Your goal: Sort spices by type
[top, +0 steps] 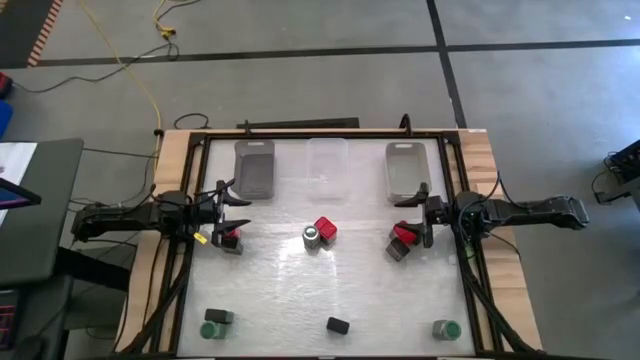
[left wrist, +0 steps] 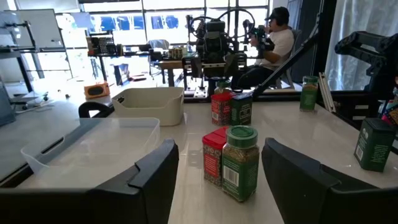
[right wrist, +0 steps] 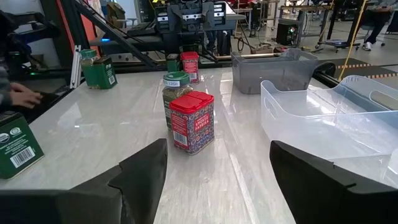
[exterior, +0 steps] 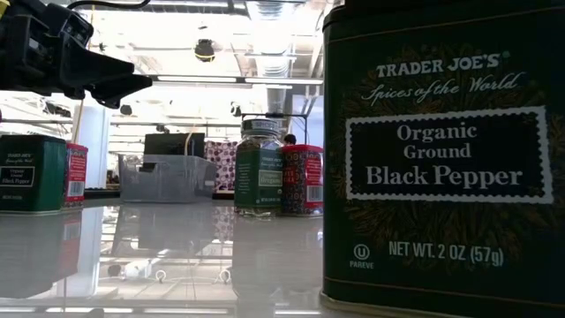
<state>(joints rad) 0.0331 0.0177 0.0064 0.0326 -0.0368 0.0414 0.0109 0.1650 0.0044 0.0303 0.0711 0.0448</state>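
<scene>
The spices stand in small groups on the white table. At the centre are a green-lidded jar (top: 311, 237) and a red box (top: 325, 228). A red box and a dark tin (top: 232, 240) stand below my left gripper (top: 238, 203). Another red and dark pair (top: 401, 241) stands by my right gripper (top: 406, 212). Along the near edge are a jar with a tin (top: 215, 322), a black box (top: 338, 324) and a jar (top: 445, 328). Both grippers hang level above the table, open, holding nothing. In the left wrist view the centre jar (left wrist: 239, 163) shows between the fingers, farther off.
Three bins line the far edge: a grey one (top: 254, 168), a clear one (top: 327, 160) and a grey one (top: 406, 168). The black pepper tin (exterior: 441, 150) fills the low view's right. A person's hand (right wrist: 18, 96) shows beyond the table's near side.
</scene>
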